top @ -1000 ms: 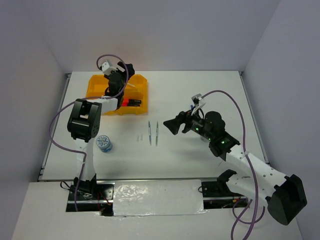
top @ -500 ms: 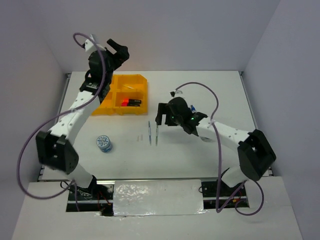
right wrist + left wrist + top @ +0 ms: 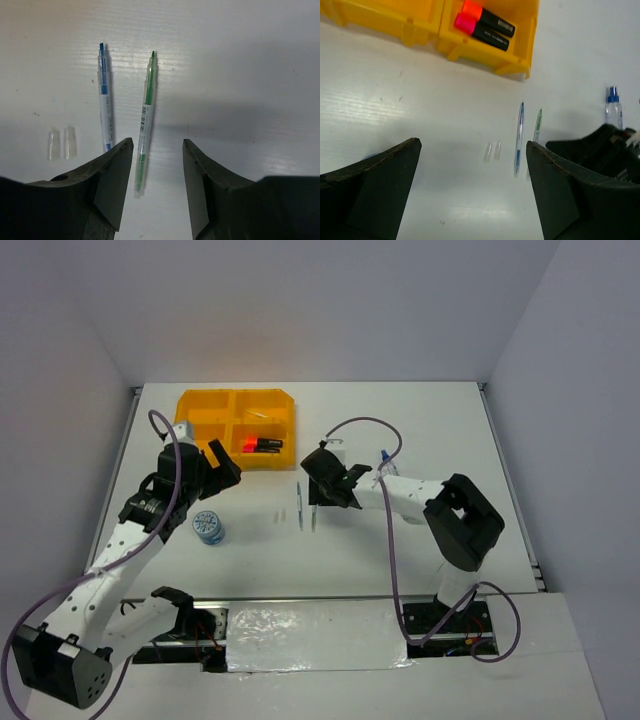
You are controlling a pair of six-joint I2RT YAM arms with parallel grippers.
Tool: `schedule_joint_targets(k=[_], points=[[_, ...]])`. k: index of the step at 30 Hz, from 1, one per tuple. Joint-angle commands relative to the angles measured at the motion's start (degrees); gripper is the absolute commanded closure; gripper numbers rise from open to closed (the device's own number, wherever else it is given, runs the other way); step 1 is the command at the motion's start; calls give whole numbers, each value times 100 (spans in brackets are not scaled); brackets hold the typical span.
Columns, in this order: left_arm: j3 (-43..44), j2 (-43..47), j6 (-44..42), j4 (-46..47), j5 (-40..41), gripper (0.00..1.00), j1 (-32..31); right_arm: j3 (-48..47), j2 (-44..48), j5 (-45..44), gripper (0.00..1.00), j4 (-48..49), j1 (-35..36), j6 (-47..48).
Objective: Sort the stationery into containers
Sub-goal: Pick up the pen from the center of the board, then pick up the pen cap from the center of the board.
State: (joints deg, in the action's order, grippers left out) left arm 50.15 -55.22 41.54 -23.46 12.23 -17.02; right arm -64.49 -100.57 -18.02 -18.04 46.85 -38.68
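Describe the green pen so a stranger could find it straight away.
From the yellow tray, look just beyond its near right corner: two thin pens lie side by side on the table. The green pen is the right-hand one, under the right gripper, beside the blue pen.

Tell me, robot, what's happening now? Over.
Left gripper open, empty. Right gripper open, straddling thin green-tipped clear pen, not pinched yet. Thin blue pen lies close alongside.

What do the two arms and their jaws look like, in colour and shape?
The left arm and right arm have white tube-like links joined by bulky black joints. A thin purple cable loops along each. The jaws are matt black, wedge-shaped plates.
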Motion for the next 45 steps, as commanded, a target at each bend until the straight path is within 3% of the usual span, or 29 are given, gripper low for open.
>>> schedule_joint_targets(k=[1,12,19,21,22,23,27,28,30,33,34,35,38,45], points=[[-66,572,-461,-429,-221,1,-83,-415,-199,-176,48,-173,61,-96],[-198,1110,-674,-844,-54,1,-91,-960,-1042,-386,61,-612,193,-202],[-225,847,-717,-633,-387,1,-126,-574,-1148,-167,66,-324,193,-377],[-243,732,-665,-537,-379,1,-179,-451,-1184,-1,76,-218,193,-386],[-251,680,-647,-502,-379,1,-188,-433,-1210,18,93,-217,193,-447],[-278,566,-595,-397,-353,1,-266,-416,-1210,18,100,-235,193,-465],[-182,-170,-480,-150,-46,1,-846,-205,-816,-131,100,-314,114,-404],[10,-765,-480,-89,268,1,-1422,83,-319,-166,100,-270,-17,-308],[117,-980,-524,7,376,1,-1523,304,71,-201,100,-287,-70,-272],[100,-1701,-708,437,166,10,-1700,726,862,-333,100,-331,-237,-44],[74,-2016,-726,544,148,17,-1700,814,1047,-473,100,-358,-290,-9],[22,-2167,-778,640,122,32,-1700,972,1214,-509,100,-375,-299,26],[91,-2756,-884,843,-1,48,-1709,1218,1716,-527,100,-446,-326,97],[258,-3143,-919,879,78,47,-1709,1413,2103,-474,100,-410,-334,238]])
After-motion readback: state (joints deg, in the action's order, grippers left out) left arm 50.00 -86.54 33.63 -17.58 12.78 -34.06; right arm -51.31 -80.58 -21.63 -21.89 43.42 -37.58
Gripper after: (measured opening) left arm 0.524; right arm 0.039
